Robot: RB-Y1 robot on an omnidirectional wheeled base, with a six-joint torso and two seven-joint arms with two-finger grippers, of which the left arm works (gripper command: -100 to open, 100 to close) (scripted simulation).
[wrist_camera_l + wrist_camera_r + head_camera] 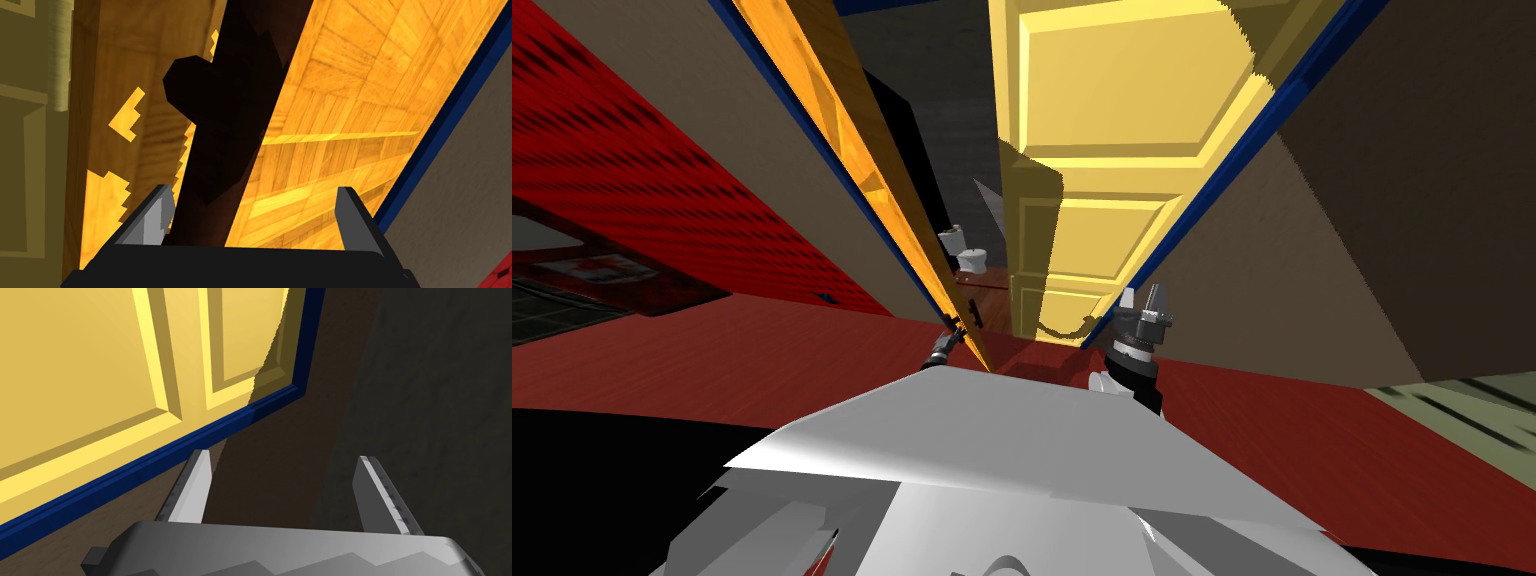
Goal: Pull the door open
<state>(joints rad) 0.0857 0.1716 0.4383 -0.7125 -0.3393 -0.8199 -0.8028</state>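
- The orange wooden door runs as a slanted band from the upper left of the head view down to lower centre, seen almost edge-on.
- The left gripper sits at the door's lower end, just above centre bottom.
- In the left wrist view its fingers stand apart. The dark handle rises between them, close beside one finger and clear of the other.
- The right gripper is right of centre, with its blades spread and nothing between them.
- It points at the blue frame edging a yellow panelled door.
- A white toilet shows in the gap between the two doors.
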